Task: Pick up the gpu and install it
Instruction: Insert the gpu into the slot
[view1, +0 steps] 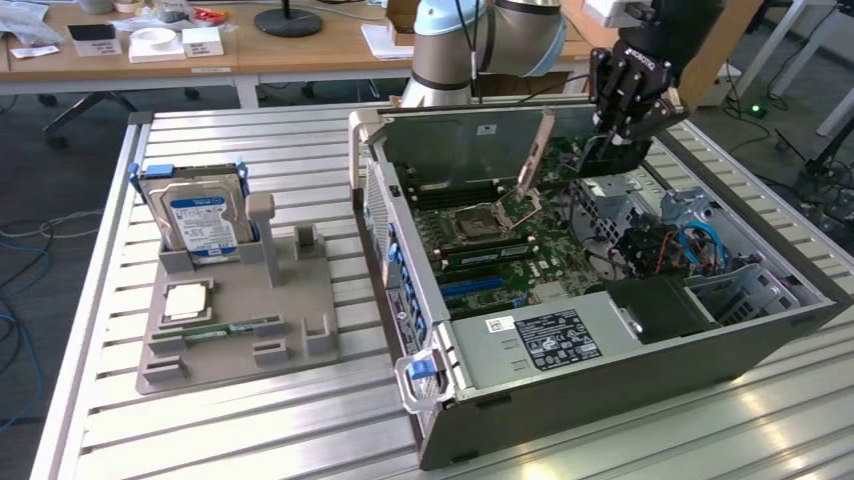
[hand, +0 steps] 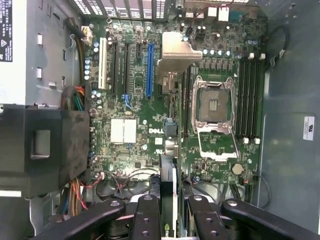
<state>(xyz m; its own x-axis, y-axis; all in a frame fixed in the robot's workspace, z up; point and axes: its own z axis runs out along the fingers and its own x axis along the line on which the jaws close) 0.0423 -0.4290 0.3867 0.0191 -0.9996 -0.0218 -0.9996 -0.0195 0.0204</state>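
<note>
The gpu (hand: 168, 175) is seen edge-on in the wrist view, a thin green card clamped between my two black fingers, with its silver end bracket (hand: 175, 60) reaching out ahead. My gripper (hand: 169, 202) is shut on it. In the exterior view my gripper (view1: 625, 135) hangs over the far end of the open computer case (view1: 627, 370), holding the gpu (view1: 601, 160) above the motherboard (view1: 494, 250), apart from it. The board's long blue slot (hand: 149, 70) and black slots lie beyond the card. The open processor socket (hand: 215, 112) lies beside it.
On the slatted metal table, at the exterior view's left, a grey holder (view1: 240, 330) carries a hard drive (view1: 200, 215), a processor chip (view1: 187, 300) and a narrow memory stick (view1: 230, 328). Cables and a drive cage (view1: 667, 240) crowd the case's far side. Desks stand behind.
</note>
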